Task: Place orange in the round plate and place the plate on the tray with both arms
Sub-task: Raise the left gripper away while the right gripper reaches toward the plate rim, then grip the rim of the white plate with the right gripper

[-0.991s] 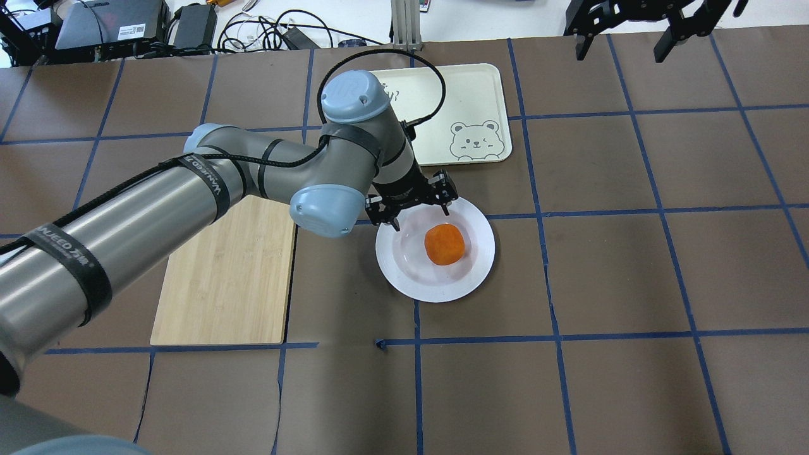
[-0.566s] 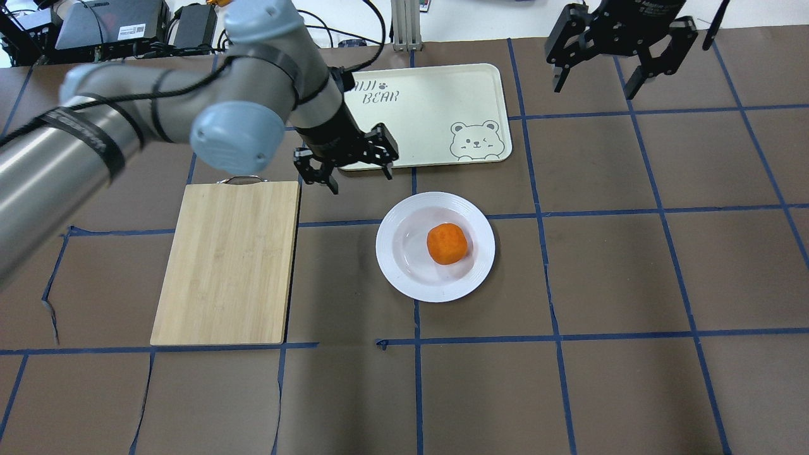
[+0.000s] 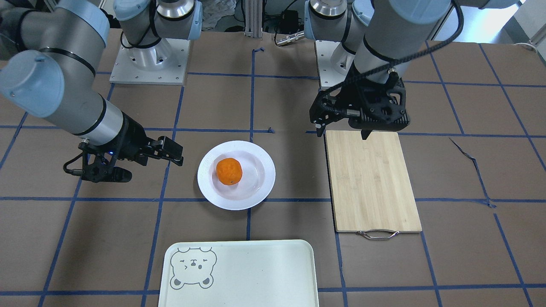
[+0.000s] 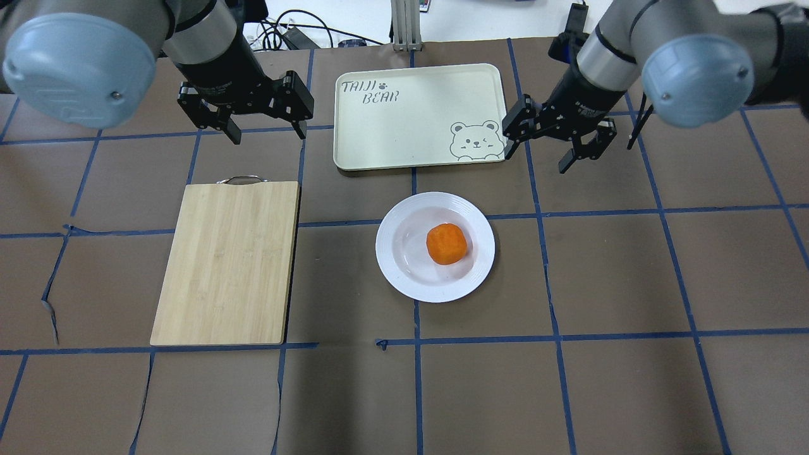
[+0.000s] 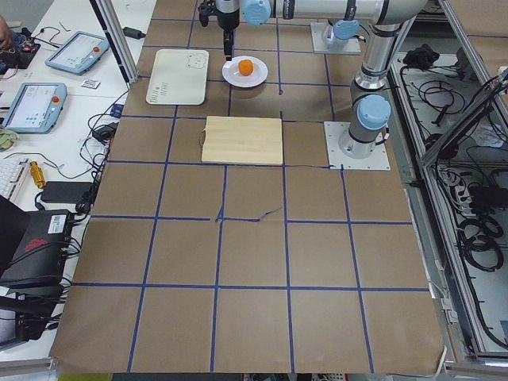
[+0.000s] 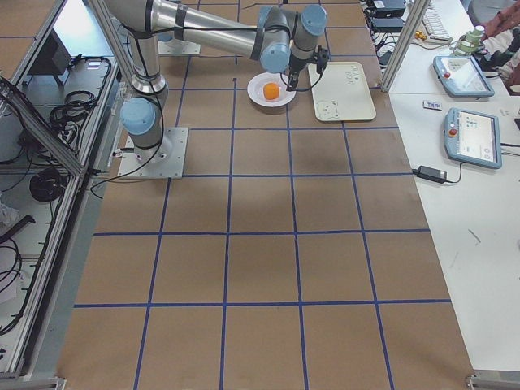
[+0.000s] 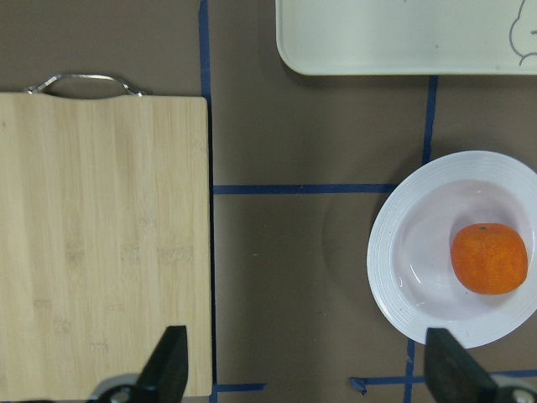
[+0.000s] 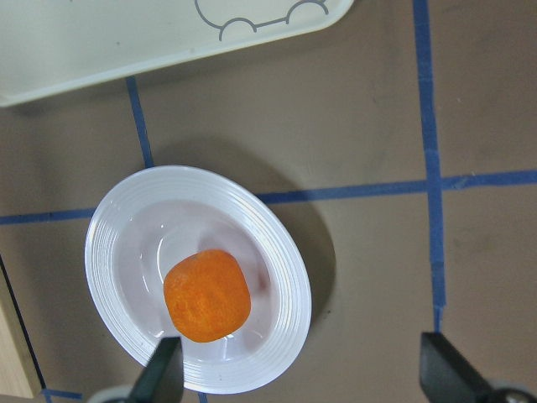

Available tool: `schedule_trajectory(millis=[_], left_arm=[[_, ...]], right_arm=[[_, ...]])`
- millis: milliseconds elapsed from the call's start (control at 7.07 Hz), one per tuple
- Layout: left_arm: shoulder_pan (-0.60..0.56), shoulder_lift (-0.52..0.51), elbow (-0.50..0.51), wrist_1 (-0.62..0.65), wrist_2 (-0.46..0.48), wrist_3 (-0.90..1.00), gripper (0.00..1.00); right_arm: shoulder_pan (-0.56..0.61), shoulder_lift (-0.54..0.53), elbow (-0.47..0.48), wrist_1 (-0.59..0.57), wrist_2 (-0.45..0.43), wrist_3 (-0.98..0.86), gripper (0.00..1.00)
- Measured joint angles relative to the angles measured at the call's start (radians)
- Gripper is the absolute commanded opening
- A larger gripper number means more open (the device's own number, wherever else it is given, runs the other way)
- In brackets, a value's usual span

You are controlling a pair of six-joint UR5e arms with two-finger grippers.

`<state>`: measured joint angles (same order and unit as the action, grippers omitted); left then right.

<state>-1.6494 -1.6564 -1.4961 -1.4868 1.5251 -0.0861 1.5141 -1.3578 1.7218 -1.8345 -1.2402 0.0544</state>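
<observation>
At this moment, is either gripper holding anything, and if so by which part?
Nothing is held. The left gripper and the right gripper are both open and empty. The orange lies free in the round plate.

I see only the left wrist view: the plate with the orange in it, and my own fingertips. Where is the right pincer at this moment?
Observer: The right pincer hangs raised over the table, on the far side of the round plate from the cutting board, apart from the plate.
Operator: Is it open or shut?
Observer: Open; its jaws stand wide apart and hold nothing.
Operator: My view cuts the tray. Does anything lie on it?
Observer: The tray shows only its printed bear and lettering.
</observation>
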Motion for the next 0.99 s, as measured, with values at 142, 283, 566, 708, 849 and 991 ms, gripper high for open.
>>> schedule_trajectory(millis=[142,283,566,708,849,991], left_arm=[[0.0,0.023,0.004,0.003,0.01,-0.001,1.0],[0.0,0.033,0.001,-0.01,0.014,-0.005,1.0],[0.0,0.042,0.002,-0.044,0.017,-0.012,1.0],[0.0,0.046,-0.002,-0.052,0.018,-0.008,1.0],[0.0,0.051,-0.008,-0.055,0.018,-0.003,1.0],[0.0,0.054,-0.01,-0.056,0.017,-0.001,1.0]], right_arm=[[0.001,0.008,0.107,-0.153,0.034,0.003,1.0],[0.001,0.023,0.195,-0.289,0.059,0.004,1.0],[0.004,0.07,0.286,-0.464,0.1,0.007,1.0],[0.007,0.091,0.324,-0.548,0.105,0.016,1.0],[0.007,0.104,0.36,-0.621,0.107,0.027,0.99],[0.007,0.109,0.383,-0.659,0.107,0.033,0.97]])
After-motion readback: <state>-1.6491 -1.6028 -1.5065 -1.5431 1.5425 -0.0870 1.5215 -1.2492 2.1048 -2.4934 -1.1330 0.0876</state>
